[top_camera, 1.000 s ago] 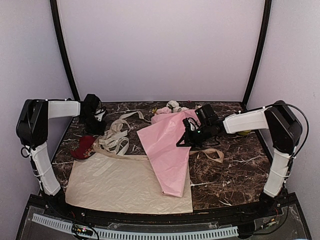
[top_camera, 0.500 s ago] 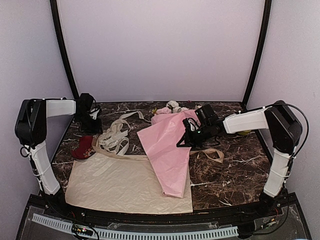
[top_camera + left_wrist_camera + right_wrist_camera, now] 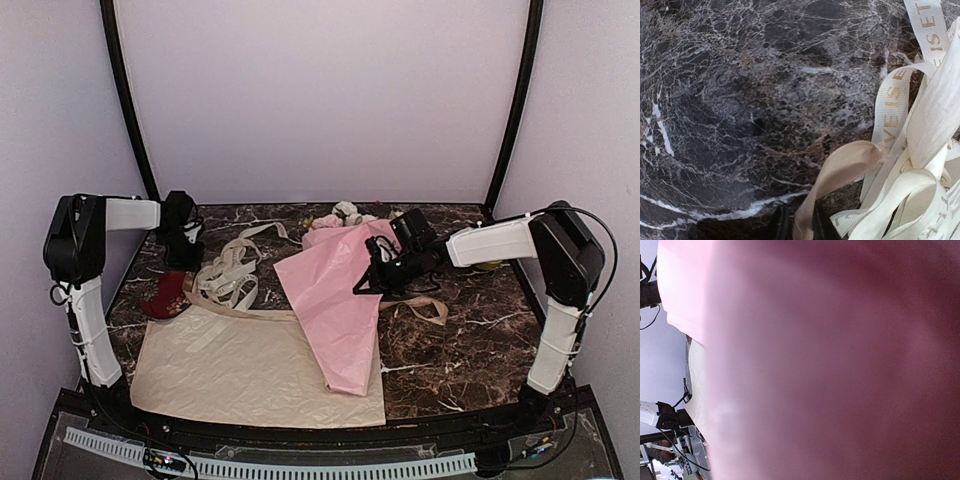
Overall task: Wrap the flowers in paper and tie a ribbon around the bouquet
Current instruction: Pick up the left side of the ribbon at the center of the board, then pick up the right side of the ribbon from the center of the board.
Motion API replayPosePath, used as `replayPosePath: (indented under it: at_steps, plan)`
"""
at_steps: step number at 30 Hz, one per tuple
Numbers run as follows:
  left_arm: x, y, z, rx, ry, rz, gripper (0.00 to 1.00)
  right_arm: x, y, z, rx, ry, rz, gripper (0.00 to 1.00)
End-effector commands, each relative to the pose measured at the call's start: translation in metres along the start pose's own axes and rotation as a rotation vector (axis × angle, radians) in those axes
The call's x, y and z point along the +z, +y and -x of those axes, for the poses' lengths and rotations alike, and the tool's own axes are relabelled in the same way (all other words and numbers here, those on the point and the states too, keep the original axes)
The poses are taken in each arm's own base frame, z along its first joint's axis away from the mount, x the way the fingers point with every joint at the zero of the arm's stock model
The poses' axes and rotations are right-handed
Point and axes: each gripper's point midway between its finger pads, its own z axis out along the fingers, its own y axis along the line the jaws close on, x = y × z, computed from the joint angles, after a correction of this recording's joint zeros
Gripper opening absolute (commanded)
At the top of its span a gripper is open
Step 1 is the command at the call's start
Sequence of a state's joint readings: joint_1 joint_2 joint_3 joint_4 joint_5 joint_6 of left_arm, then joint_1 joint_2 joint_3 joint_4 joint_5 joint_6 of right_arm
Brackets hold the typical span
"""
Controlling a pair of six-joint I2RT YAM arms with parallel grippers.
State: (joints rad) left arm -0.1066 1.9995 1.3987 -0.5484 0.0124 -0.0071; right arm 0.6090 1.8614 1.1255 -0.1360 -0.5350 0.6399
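The pink paper (image 3: 335, 300) lies folded over the flowers (image 3: 345, 213), whose pink and cream heads stick out at the back of the table. My right gripper (image 3: 372, 272) is at the paper's right edge and shut on it. The paper (image 3: 840, 365) fills the right wrist view and hides the fingers. The tan ribbon (image 3: 425, 305) passes under the paper and comes out on both sides. My left gripper (image 3: 183, 255) is at the back left. In the left wrist view the ribbon (image 3: 850, 162) runs down between the two fingers of the left gripper (image 3: 800, 230), which is closing on it.
A cream-white tangle of printed ribbon (image 3: 230, 275) lies just right of the left gripper, also seen as the printed ribbon (image 3: 925, 130). A cream-beige sheet (image 3: 240, 370) covers the front left. A dark red object (image 3: 167, 295) lies near the left edge.
The left gripper moved down and a little sideways to the ribbon and is closing on it. The right arm and the paper have not moved.
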Motion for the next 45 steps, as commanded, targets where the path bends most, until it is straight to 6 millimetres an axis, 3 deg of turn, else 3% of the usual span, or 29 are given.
replayPosePath:
  at_steps: [1, 3, 11, 17, 19, 21, 23, 26, 29, 31, 34, 38, 41, 45]
  plan:
    - [-0.007, 0.006, 0.003, 0.002, -0.002, 0.035, 0.09, 0.003, 0.008, -0.003, -0.018, 0.018, 0.027, 0.0]
    - [-0.014, 0.008, 0.008, -0.011, -0.031, 0.049, 0.0, 0.003, 0.008, -0.003, -0.017, 0.018, 0.028, 0.0]
    - [-0.068, 0.007, 0.031, -0.047, -0.212, 0.043, 0.0, 0.006, 0.004, -0.005, -0.003, 0.02, 0.027, 0.0]
    - [-0.097, 0.012, 0.031, -0.072, -0.287, 0.064, 0.0, 0.007, 0.003, -0.008, 0.004, 0.025, 0.027, 0.0]
    - [-0.114, 0.004, 0.032, -0.075, -0.324, 0.02, 0.0, 0.006, 0.001, -0.008, 0.008, 0.026, 0.025, 0.0]
    - [-0.145, -0.025, 0.043, -0.041, -0.437, -0.141, 0.0, 0.007, 0.001, -0.01, 0.01, 0.029, 0.025, 0.0]
    - [-0.188, -0.074, 0.048, 0.05, -0.582, -0.382, 0.0, 0.007, 0.001, -0.012, 0.015, 0.035, 0.032, 0.0]
    - [-0.25, -0.143, 0.041, 0.226, -0.709, -0.559, 0.0, 0.007, 0.001, -0.016, 0.027, 0.047, 0.044, 0.0]
    - [-0.274, -0.195, 0.044, 0.345, -0.732, -0.65, 0.0, 0.007, 0.0, -0.02, 0.032, 0.052, 0.041, 0.0]
    - [-0.274, -0.212, 0.057, 0.373, -0.729, -0.671, 0.0, 0.005, -0.001, -0.021, 0.033, 0.052, 0.035, 0.0]
    - [-0.266, -0.214, 0.093, 0.346, -0.76, -0.616, 0.0, 0.003, -0.001, -0.024, 0.034, 0.051, 0.03, 0.0]
    - [-0.283, -0.225, 0.136, 0.331, -0.827, -0.626, 0.0, 0.002, -0.003, -0.03, 0.057, 0.05, 0.039, 0.0]
    - [-0.315, -0.247, 0.135, 0.398, -0.861, -0.72, 0.0, 0.004, -0.008, -0.031, 0.079, 0.033, 0.034, 0.0]
    - [-0.354, -0.278, 0.097, 0.525, -0.865, -0.873, 0.0, 0.007, -0.009, -0.024, 0.098, 0.002, 0.037, 0.0]
